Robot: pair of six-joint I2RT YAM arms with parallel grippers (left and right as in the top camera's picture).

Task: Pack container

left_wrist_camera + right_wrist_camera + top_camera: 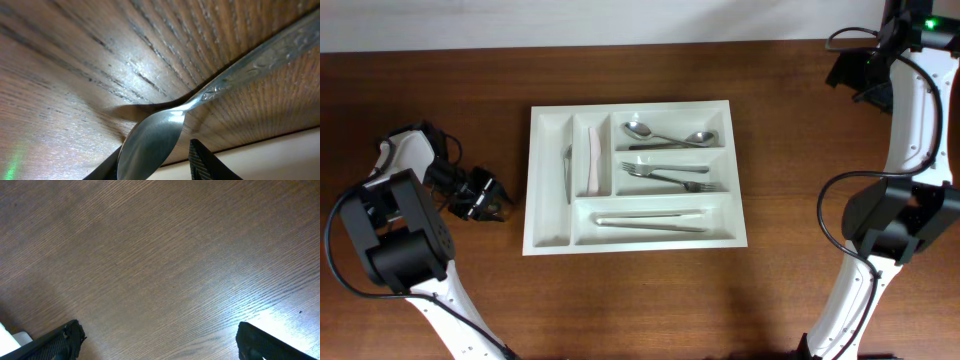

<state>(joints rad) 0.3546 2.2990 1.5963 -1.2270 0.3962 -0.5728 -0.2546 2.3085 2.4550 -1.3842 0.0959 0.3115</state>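
The container [550, 240] is a large white cutlery tray at the table's middle. It holds two spoons [665, 135], two forks [670, 176], long pale utensils [650, 220], a white piece [593, 160] and a thin metal piece [568, 172]. My left gripper [490, 198] sits low just left of the tray. In the left wrist view its fingers [155, 167] close round the bowl of a metal spoon [150, 147] whose patterned handle runs up to the right over the wood. My right gripper [855, 72] is at the far right, open and empty [157, 340] over bare wood.
The wooden table [440, 110] ends at a pale wall at the back. The right arm's links and cables [910, 150] stand along the right side. A white corner [7, 339] shows at the right wrist view's lower left.
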